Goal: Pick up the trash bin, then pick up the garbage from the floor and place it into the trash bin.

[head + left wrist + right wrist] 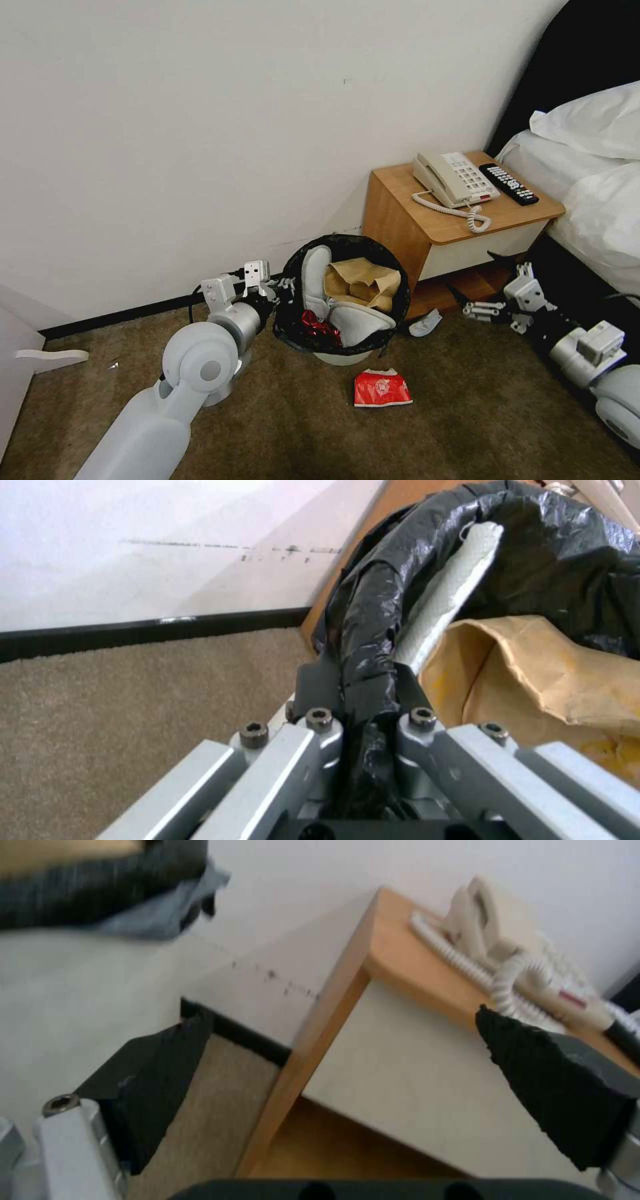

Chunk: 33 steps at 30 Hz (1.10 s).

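My left gripper [357, 700] is clamped on the trash bin [345, 355] rim, my right gripper [485, 285] spread empty near the nightstand [400, 227]; next I'd reach left for the face mask [425, 323].

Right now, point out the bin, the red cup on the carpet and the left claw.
bin [287, 320]: head view, bag-covered rim.
red cup [381, 389]: head view, middle of its crushed side.
left claw [357, 680]: left wrist view, shut on the bin's rim.
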Available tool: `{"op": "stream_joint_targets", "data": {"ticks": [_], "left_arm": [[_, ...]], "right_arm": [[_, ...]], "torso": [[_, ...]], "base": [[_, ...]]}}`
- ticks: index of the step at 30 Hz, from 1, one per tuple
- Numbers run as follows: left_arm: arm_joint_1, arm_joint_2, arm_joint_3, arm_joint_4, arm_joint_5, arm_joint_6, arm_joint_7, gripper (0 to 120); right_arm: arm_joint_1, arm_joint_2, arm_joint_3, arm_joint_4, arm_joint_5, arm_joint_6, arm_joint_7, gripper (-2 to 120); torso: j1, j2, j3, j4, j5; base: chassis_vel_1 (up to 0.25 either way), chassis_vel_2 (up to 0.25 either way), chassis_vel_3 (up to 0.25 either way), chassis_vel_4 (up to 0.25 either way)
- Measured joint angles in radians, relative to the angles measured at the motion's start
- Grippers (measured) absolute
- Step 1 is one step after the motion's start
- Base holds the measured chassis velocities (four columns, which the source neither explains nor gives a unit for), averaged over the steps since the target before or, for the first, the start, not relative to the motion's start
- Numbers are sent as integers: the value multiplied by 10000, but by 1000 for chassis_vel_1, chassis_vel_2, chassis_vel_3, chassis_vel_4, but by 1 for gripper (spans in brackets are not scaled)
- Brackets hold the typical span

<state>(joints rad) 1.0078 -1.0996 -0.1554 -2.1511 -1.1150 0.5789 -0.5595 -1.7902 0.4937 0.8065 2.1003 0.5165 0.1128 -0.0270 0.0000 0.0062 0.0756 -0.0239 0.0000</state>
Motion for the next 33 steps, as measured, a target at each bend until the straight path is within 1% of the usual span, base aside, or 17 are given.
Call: {"op": "stream_joint_targets", "data": {"ticks": [6,15,21,25,27,31,33], "left_arm": [[5,-10,-6,0,2,-4,0,4],[-62,-36,-52,26,-59,-13,-17,4],[-61,-25,-189,-29,-106,-14,-42,4],[-58,-17,-256,-38,-122,-13,-49,4],[-61,-42,-254,-39,-124,-13,-57,4],[-57,-51,-253,-39,-124,-13,-63,4],[-43,-50,-255,-39,-123,-13,-68,4]], "right_arm": [[-117,140,-195,-330,-203,112,-152,100],[232,307,-931,-1572,-604,263,-555,100],[560,457,-1340,-2267,-915,447,-763,100],[868,694,-1789,-2719,-1091,580,-1110,100],[1109,871,-2181,-3108,-1254,739,-1437,100],[1230,1003,-2422,-3438,-1365,837,-1551,100],[1396,1254,-2688,-3904,-1611,986,-1647,100]], "torso": [[0,0,0,0,0],[0,0,1,0,1],[0,0,0,1,2],[0,0,0,0,2],[0,0,0,0,1],[0,0,0,1,0],[0,-1,0,0,0]], "base": [[0,0,0,0],[0,0,0,0],[0,0,0,0],[0,0,0,0],[0,0,0,0],[0,0,0,0],[0,0,0,0]]}}
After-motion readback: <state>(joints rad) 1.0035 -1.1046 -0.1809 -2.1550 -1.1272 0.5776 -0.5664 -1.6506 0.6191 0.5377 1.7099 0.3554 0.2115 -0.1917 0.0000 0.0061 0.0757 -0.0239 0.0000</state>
